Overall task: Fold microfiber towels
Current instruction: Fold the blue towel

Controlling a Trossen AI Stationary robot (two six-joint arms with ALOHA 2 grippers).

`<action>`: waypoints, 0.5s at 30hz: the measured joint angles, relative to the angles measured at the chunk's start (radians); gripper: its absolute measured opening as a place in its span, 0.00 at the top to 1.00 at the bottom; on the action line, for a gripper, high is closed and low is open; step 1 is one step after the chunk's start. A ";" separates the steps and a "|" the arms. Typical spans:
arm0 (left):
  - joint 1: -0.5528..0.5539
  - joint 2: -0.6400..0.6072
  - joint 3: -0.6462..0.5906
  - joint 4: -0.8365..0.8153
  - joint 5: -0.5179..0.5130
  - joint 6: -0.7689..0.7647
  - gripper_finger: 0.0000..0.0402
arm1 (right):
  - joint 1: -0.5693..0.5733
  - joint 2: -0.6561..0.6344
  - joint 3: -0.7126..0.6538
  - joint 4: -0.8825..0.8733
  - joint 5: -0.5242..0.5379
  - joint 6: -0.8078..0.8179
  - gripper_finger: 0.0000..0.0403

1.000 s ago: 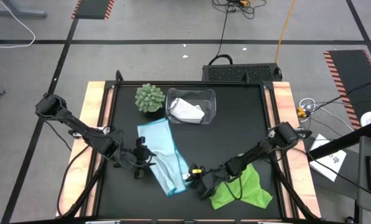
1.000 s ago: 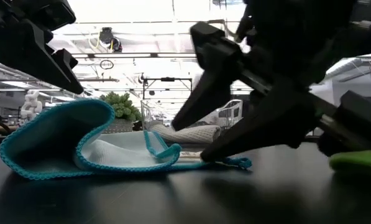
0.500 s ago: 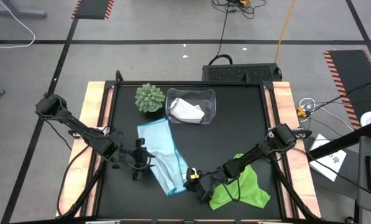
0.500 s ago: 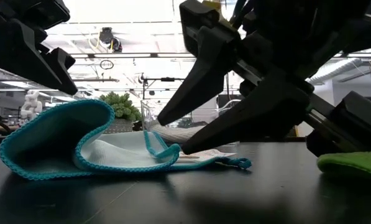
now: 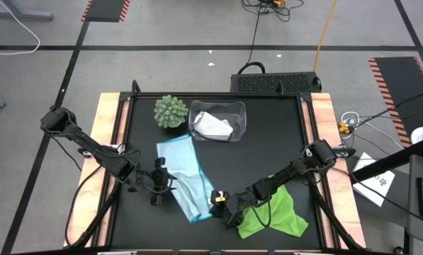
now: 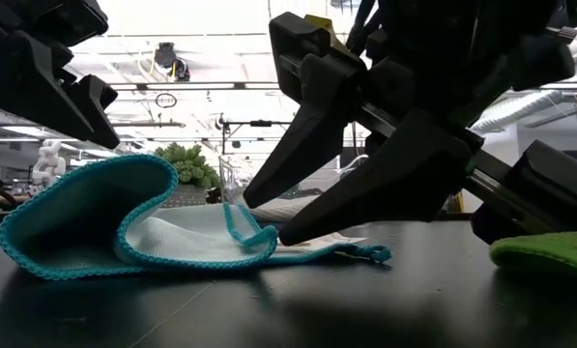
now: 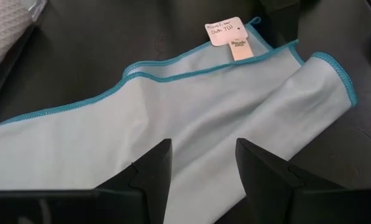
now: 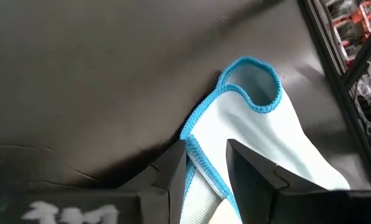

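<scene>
Two pincers [image 5: 170, 181] [image 5: 212, 204] beside blue towel [image 5: 186, 173]

High view: straight down over whole table [image 5: 268, 142]. Low view: table-level, close to blue towel [image 6: 172, 237]. Wrist views: close on that towel too.

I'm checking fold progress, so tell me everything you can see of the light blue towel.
The light blue towel is thin, soft-looking cloth with darker turquoise stitched edging and a small white tag at one corner. It lies partly folded on the black table, its left edge curling up in a loop. The right gripper has its fingers around the tagged corner's edge; the left gripper is open over the cloth.
</scene>
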 joint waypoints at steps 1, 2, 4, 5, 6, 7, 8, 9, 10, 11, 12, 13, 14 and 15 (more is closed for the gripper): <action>0.000 0.000 0.000 -0.003 0.000 0.000 0.55 | -0.001 0.000 0.000 0.002 -0.010 -0.003 0.74; 0.000 0.000 0.000 -0.005 0.000 0.000 0.55 | -0.001 0.000 0.000 0.004 -0.011 -0.004 0.74; 0.000 0.000 0.000 -0.005 0.000 0.000 0.55 | -0.002 0.000 -0.001 0.005 -0.013 -0.008 0.74; 0.000 0.000 0.000 -0.006 0.000 0.000 0.55 | -0.003 0.000 -0.001 0.007 -0.016 -0.008 0.74; 0.000 0.000 0.000 -0.006 0.001 0.000 0.55 | -0.004 0.000 -0.001 0.009 -0.026 -0.010 0.74; 0.000 0.000 0.000 -0.006 0.001 0.000 0.55 | -0.007 0.001 -0.001 0.013 -0.043 -0.012 0.74; 0.000 0.000 0.000 -0.006 0.001 0.000 0.55 | -0.009 0.001 -0.001 0.019 -0.059 -0.012 0.74; 0.000 0.000 0.000 -0.007 0.001 0.000 0.55 | -0.010 0.001 -0.002 0.023 -0.066 -0.012 0.74; 0.000 0.000 0.000 -0.008 0.001 0.000 0.55 | -0.011 0.001 -0.002 0.025 -0.067 -0.012 0.74; 0.000 0.000 0.000 -0.009 0.001 0.000 0.55 | -0.013 0.001 -0.002 0.028 -0.068 -0.015 0.74; 0.000 0.000 0.000 -0.009 0.001 0.001 0.55 | -0.015 0.001 -0.002 0.030 -0.071 -0.016 0.74; 0.000 0.000 0.000 -0.009 0.001 0.003 0.55 | -0.019 0.002 -0.002 0.032 -0.086 -0.015 0.74; 0.000 0.000 0.000 -0.010 0.001 0.007 0.55 | -0.024 0.003 -0.002 0.033 -0.103 -0.012 0.74; 0.000 0.000 0.000 -0.010 0.001 0.008 0.55 | -0.030 0.003 -0.002 0.034 -0.118 -0.011 0.75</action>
